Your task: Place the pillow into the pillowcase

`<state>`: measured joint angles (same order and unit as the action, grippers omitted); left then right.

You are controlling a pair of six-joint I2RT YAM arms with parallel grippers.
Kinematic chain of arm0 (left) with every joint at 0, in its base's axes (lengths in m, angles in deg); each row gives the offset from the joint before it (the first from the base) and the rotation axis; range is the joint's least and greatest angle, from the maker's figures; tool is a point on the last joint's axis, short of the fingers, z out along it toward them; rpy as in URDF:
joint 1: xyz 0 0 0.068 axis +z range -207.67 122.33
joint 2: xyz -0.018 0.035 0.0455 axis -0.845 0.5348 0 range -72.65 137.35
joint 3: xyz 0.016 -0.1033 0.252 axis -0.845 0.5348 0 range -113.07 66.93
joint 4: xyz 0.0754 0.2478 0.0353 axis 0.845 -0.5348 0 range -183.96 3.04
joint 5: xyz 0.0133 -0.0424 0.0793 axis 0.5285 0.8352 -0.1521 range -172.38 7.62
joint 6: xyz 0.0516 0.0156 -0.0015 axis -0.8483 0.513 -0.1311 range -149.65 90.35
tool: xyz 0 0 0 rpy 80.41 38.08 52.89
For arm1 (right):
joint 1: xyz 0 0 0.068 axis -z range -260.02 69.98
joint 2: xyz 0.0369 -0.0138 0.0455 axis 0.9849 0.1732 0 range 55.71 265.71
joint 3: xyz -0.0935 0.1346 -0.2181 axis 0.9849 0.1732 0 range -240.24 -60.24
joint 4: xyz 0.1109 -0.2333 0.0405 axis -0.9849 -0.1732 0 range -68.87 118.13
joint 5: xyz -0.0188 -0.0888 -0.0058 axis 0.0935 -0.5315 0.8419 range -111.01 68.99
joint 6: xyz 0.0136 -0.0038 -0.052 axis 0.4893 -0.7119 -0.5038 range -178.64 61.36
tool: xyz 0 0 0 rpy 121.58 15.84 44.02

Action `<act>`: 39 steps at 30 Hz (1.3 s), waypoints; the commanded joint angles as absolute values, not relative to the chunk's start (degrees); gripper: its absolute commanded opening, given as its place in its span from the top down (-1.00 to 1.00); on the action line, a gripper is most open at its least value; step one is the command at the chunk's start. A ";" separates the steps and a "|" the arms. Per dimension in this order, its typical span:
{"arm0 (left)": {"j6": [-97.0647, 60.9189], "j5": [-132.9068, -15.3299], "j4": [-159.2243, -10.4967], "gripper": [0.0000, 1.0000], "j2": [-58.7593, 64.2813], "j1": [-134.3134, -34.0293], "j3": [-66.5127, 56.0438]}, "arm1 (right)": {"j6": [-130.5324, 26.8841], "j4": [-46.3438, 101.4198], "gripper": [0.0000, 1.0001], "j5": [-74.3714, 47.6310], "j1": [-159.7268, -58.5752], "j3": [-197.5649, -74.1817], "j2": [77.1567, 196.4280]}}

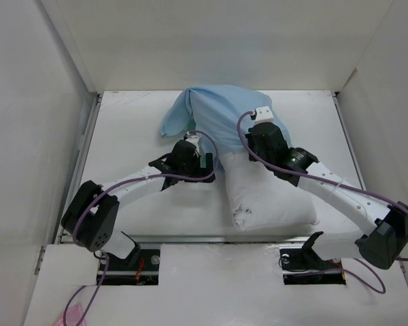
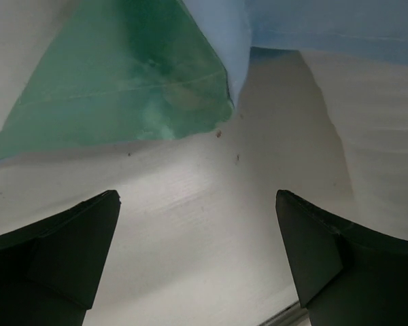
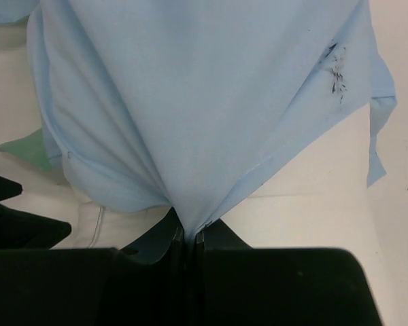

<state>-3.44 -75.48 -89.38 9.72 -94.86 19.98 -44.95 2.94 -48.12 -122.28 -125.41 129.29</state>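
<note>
The white pillow (image 1: 268, 197) lies mid-table, its far end inside the light blue pillowcase (image 1: 221, 115). My right gripper (image 3: 190, 234) is shut on the pillowcase's blue fabric (image 3: 204, 102), which fans out tautly from the jaws; in the top view it (image 1: 253, 139) sits over the case's near edge on the pillow. My left gripper (image 2: 197, 224) is open and empty above the white table, left of the pillow (image 2: 374, 136). The case's mint-green inner face (image 2: 122, 88) lies just ahead of it. In the top view the left gripper (image 1: 198, 148) is at the case's left edge.
White walls enclose the table (image 1: 136, 204) on the left, back and right. A loose flap of the case (image 1: 173, 122) spreads to the left at the back. The arm bases sit at the near edge.
</note>
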 commanded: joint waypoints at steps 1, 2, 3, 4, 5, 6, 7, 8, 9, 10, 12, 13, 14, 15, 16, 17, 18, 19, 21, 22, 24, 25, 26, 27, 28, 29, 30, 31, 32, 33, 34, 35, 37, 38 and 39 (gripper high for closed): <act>-5.57 -80.33 -84.94 -1.00 12.16 -95.38 14.74 | -46.68 12.58 1.00 -45.98 -120.81 -131.25 126.46; -5.57 -81.92 -84.94 -1.00 13.13 -95.38 13.77 | -46.69 12.58 1.00 -45.36 -120.81 -131.25 126.46; -6.27 -83.42 -84.94 -1.00 15.22 -95.38 11.50 | -46.69 12.58 1.00 -44.75 -120.81 -131.78 126.46; -6.27 -85.00 -85.55 -1.00 16.20 -95.38 10.26 | -47.21 12.58 1.00 -44.22 -120.81 -131.78 126.46; -6.80 -88.84 -86.34 -1.00 17.34 -95.38 9.03 | -47.21 12.58 1.00 -44.21 -120.81 -131.78 126.46; -7.32 -90.10 -87.04 -1.00 18.40 -95.38 7.62 | -47.21 12.58 1.00 -43.26 -120.81 -131.78 126.46; -7.94 -91.33 -88.79 -1.00 20.32 -95.38 4.65 | -47.82 12.58 1.00 -43.25 -120.81 -132.30 126.46; -9.68 -94.22 -90.38 -1.00 21.13 -95.38 3.05 | -47.83 11.97 1.00 -43.25 -120.81 -132.31 126.46; -10.48 -95.81 -91.96 -1.00 21.66 -95.38 1.56 | -47.83 11.96 1.00 -43.25 -120.81 -132.31 126.46; -11.28 -96.87 -94.67 -1.00 21.66 -95.38 -0.54 | -47.83 11.35 1.00 -43.25 -120.28 -132.83 125.94; -15.04 -96.09 -95.31 -1.00 20.70 -95.38 -0.57 | -47.83 11.35 1.00 -43.25 -120.28 -132.84 125.94; -16.54 -94.96 -94.36 -1.00 20.00 -95.38 0.22 | -47.83 11.35 1.00 -42.38 -119.76 -132.84 125.94; -18.38 -93.21 -93.65 -1.00 19.38 -95.38 1.88 | -47.83 11.35 1.00 -41.41 -119.75 -133.36 125.94; -19.01 -92.41 -93.03 -1.00 19.38 -95.38 2.42 | -47.83 11.35 1.00 -40.79 -119.75 -133.36 125.94; -19.02 -91.36 -93.03 -1.00 19.38 -95.38 2.42 | -47.83 11.35 1.00 -40.26 -119.75 -133.89 125.94; -19.02 -90.82 -92.51 -1.00 20.42 -95.38 2.42 | -47.83 11.35 1.00 -39.48 -119.23 -133.89 125.94; -19.02 -90.82 -91.37 -1.00 21.21 -95.38 2.42 | -47.83 11.35 1.00 -39.47 -119.22 -133.89 126.55; -19.02 -89.34 -91.36 -1.00 22.27 -95.38 2.42 | -47.83 11.35 1.00 -38.77 -119.22 -134.41 126.55; -20.42 -86.79 -89.70 -0.37 25.42 -95.38 0.06 | -47.22 11.35 1.00 -38.77 -119.22 -134.42 126.55; -20.42 -84.25 -89.69 0.30 26.48 -95.38 -0.73 | -46.08 11.35 1.00 -38.77 -119.22 -134.42 126.55; -20.95 -81.69 -89.69 1.00 28.86 -95.38 -3.19 | -45.03 13.36 1.00 -39.72 -119.22 -133.29 126.55; -20.95 -79.33 -89.08 1.00 28.87 -95.38 -3.20 | -43.01 17.02 1.00 -40.51 -119.22 -132.15 126.55; -20.95 -74.34 -88.55 1.00 28.87 -95.99 -3.20 | -42.04 19.84 1.00 -41.31 -119.22 -130.74 126.55; -20.95 -71.07 -87.76 1.00 27.65 -95.99 -3.20 | -40.98 23.61 1.00 -42.71 -119.22 -128.99 126.55; -20.26 -67.91 -86.10 1.00 25.03 -95.99 -1.64 | -40.10 28.26 1.00 -42.72 -119.22 -124.18 126.55; -18.86 -63.44 -85.48 1.00 23.35 -95.99 -0.49 | -39.22 40.75 1.00 -42.72 -119.22 -121.09 126.03; -17.97 -61.66 -84.77 1.00 21.33 -95.99 0.83 | -37.65 47.66 1.00 -43.76 -119.22 -118.01 126.02; -17.35 -59.72 -84.07 1.00 17.05 -95.99 4.15 | -36.41 54.17 1.00 -44.73 -119.22 -113.46 126.02; -16.65 -55.61 -83.54 1.00 14.92 -96.51 5.66 | -35.53 65.81 1.00 -45.96 -119.22 -111.93 126.02; -15.60 -53.40 -84.06 1.00 12.89 -96.52 6.89 | -35.52 71.06 1.00 -48.15 -119.22 -110.70 126.55; -14.55 -52.77 -84.76 1.00 9.22 -97.48 7.86 | -35.52 75.55 1.00 -54.87 -119.83 -109.91 127.07; -12.88 -52.76 -83.90 1.00 7.44 -99.49 9.87 | -35.52 79.42 1.00 -59.03 -119.84 -109.90 127.69; -8.33 -47.77 -82.93 1.00 4.80 -101.00 10.60 | -37.53 88.39 1.00 -66.15 -120.37 -109.90 129.97; -6.90 -46.62 -82.92 1.00 2.35 -101.52 11.55 | -39.02 91.38 1.00 -72.19 -120.37 -110.94 131.11; -6.02 -46.09 -82.92 1.00 1.19 -102.05 11.56 | -42.61 96.81 1.00 -74.43 -120.37 -111.56 133.56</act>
